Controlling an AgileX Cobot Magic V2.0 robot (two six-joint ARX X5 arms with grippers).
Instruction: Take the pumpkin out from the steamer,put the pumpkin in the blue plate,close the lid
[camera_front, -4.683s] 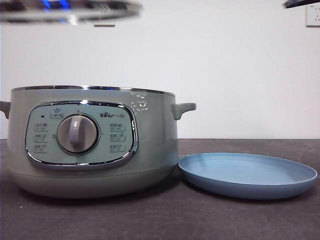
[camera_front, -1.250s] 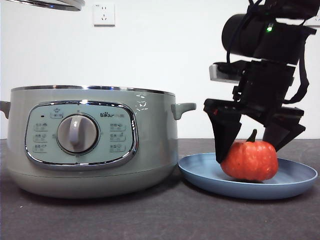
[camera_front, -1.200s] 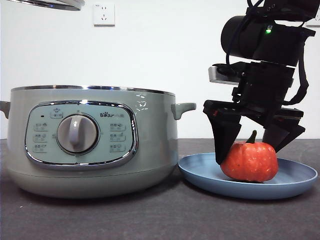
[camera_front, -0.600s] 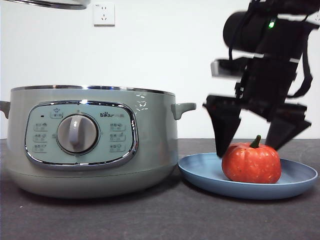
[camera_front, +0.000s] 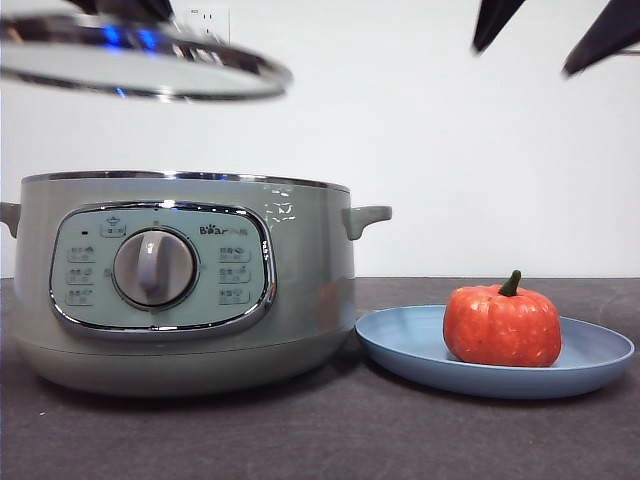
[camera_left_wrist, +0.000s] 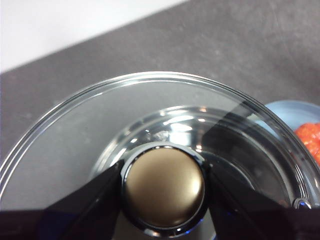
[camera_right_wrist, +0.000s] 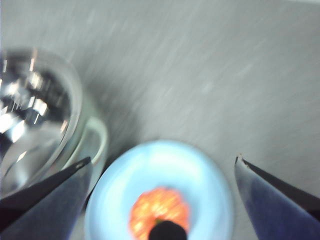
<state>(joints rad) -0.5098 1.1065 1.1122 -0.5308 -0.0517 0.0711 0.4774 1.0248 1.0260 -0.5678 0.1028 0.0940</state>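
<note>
The steamer (camera_front: 185, 280) stands on the dark table (camera_front: 320, 440) with its top uncovered, and its control panel and big dial face the front camera. Directly above the steamer hangs the lid (camera_front: 140, 65), a little tilted and clearly apart from the steamer's chrome rim. The left gripper (camera_left_wrist: 164, 186) carries it: in the left wrist view its two black jaws are closed on the round knob (camera_left_wrist: 164, 186) of the lid, one jaw on each side, touching it. Just beside the steamer, on the side of its small handle, the blue plate (camera_front: 410, 345) lies flat on the table. The pumpkin (camera_front: 502, 325) sits upright in this plate, more toward the half that is far from the steamer, with its dark green stem (camera_front: 511, 283) pointing up. High above the plate is the right gripper (camera_front: 545, 28); only its two black jaw tips show at the top edge of the front view. Its jaws are spread wide apart and hold nothing, well above the pumpkin.
</note>
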